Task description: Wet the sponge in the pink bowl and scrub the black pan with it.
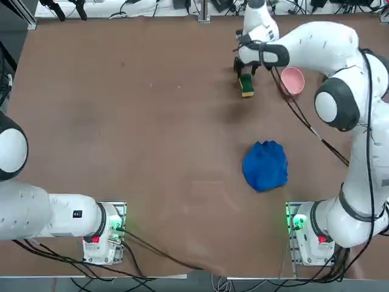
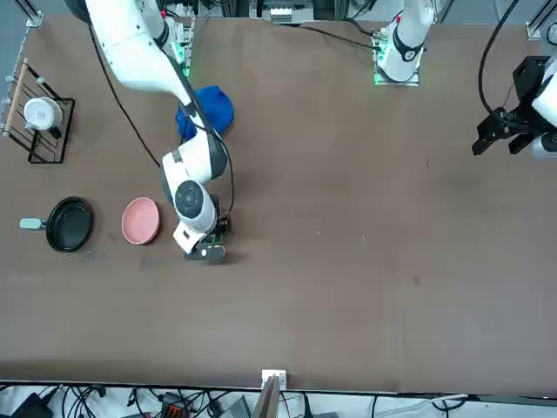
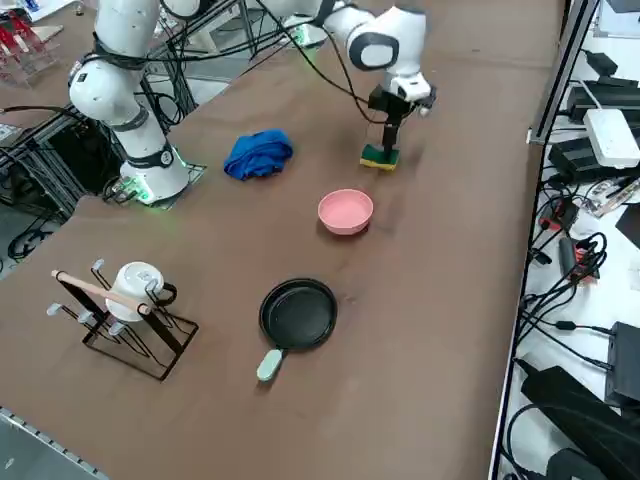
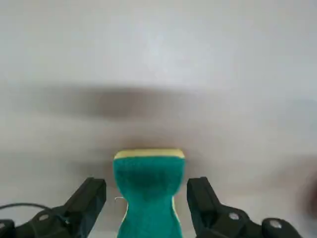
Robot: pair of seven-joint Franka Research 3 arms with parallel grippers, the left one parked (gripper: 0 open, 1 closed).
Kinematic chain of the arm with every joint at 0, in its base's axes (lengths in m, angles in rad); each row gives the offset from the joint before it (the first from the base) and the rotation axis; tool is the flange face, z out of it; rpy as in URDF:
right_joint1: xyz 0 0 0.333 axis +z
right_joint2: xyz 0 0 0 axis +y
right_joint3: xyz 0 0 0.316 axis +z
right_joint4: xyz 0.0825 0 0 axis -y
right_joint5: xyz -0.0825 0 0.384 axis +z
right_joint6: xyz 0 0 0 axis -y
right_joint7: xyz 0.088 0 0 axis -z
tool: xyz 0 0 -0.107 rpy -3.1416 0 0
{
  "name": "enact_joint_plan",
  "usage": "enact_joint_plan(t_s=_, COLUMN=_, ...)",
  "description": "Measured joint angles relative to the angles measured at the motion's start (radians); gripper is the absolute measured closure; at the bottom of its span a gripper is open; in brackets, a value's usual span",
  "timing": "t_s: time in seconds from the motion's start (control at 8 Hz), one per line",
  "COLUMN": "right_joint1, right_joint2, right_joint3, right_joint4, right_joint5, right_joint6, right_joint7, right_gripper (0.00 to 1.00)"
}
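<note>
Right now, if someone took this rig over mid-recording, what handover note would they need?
Right pincer: open, its fingers on either side of the sponge, a gap showing on both sides.
Places: the pink bowl sits between the sponge and the black pan; the blue cloth lies off to one side.
Done: the pincer is at the sponge; whether the sponge is wet can't be told.
Left, as I judge it: leave the sponge on the table, move the arm away.
</note>
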Motion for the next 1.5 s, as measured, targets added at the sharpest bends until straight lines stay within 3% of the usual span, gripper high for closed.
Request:
enact_joint_plan(t_s=0.25, right_joint1=-0.046, right_joint2=-0.125, right_joint3=-0.004, right_joint4=0.022, right_joint5=0.0, right_joint6=-0.087, right_joint7=-0.002, right_gripper=0.0)
enact_joint_plan(t_s=0.62, right_joint1=-0.117, right_joint2=-0.327, right_joint3=-0.004, right_joint4=0.019, right_joint5=-0.001, right_joint6=-0.307, right_joint7=-0.068, right_gripper=0.0)
enact_joint_plan(t_s=1.12, right_joint1=-0.249, right_joint2=-0.472, right_joint3=-0.006, right_joint4=0.009, right_joint5=0.0, right_joint6=-0.46, right_joint7=-0.284, right_gripper=0.0)
enact_joint_plan(t_s=1.5, right_joint1=-0.376, right_joint2=-0.558, right_joint3=-0.007, right_joint4=-0.031, right_joint5=0.11, right_joint6=-0.467, right_joint7=-0.383, right_gripper=0.0)
